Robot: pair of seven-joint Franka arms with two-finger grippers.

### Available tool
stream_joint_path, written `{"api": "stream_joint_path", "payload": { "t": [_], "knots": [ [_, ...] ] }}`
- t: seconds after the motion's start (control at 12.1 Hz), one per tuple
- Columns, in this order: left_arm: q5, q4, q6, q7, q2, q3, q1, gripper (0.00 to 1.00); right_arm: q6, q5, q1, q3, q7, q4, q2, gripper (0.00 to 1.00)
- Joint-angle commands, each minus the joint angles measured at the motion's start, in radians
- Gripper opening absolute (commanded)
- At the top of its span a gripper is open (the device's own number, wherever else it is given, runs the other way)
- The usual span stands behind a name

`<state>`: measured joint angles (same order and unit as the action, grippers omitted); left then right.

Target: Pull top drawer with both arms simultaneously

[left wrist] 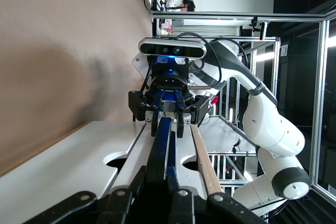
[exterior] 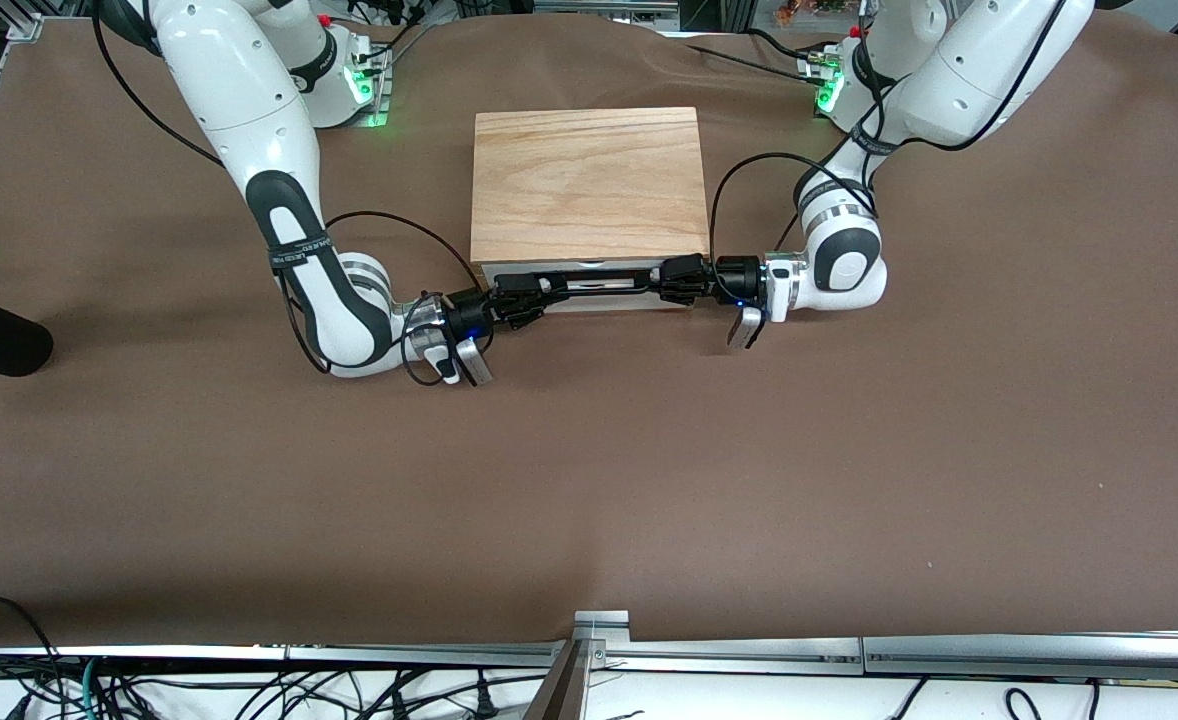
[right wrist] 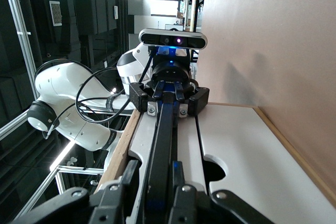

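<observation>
At frame centre, the top drawer's [exterior: 604,297] notch handle [exterior: 604,284] is gripped by left pincer [exterior: 671,282] while right pincer [exterior: 529,296] is still closing; notches [right wrist: 212,170] are shown only by wrist views.

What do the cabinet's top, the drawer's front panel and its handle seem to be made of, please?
Cabinet top: light oak-like wood, matte, with visible grain.
Top drawer front panel: smooth white, probably painted or laminated board.
Handle: rounded notch cut into the white front panel; the black bars there are the grippers' fingers.
</observation>
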<state>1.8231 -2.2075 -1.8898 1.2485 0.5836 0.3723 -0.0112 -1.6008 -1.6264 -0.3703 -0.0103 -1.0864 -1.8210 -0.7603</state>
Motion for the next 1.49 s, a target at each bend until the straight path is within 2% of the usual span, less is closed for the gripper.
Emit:
{"api": "stream_joint_path", "payload": {
  "t": [0.0,0.17,0.33,0.99,1.41],
  "knots": [
    [0.012,-0.032,-0.006,0.025,-0.007,0.007,0.0,0.0,0.007,-0.018,0.004,0.0,-0.021,-0.043,0.035,0.28],
    [0.012,-0.031,-0.006,0.025,-0.007,0.007,0.0,0.0,0.007,-0.018,0.004,0.0,-0.021,-0.046,0.033,0.25],
    [0.008,-0.031,-0.006,0.026,-0.002,0.007,0.0,0.0,0.007,-0.018,0.007,0.001,-0.021,-0.046,0.033,0.0],
    [0.008,-0.02,-0.008,0.016,0.03,0.005,0.0,0.0,0.006,-0.02,0.028,0.003,-0.017,-0.028,0.033,0.0],
    [0.01,-0.003,-0.008,0.012,0.048,0.004,0.01,0.0,-0.005,-0.02,0.054,0.004,0.009,0.037,0.012,0.0]
  ]
}}
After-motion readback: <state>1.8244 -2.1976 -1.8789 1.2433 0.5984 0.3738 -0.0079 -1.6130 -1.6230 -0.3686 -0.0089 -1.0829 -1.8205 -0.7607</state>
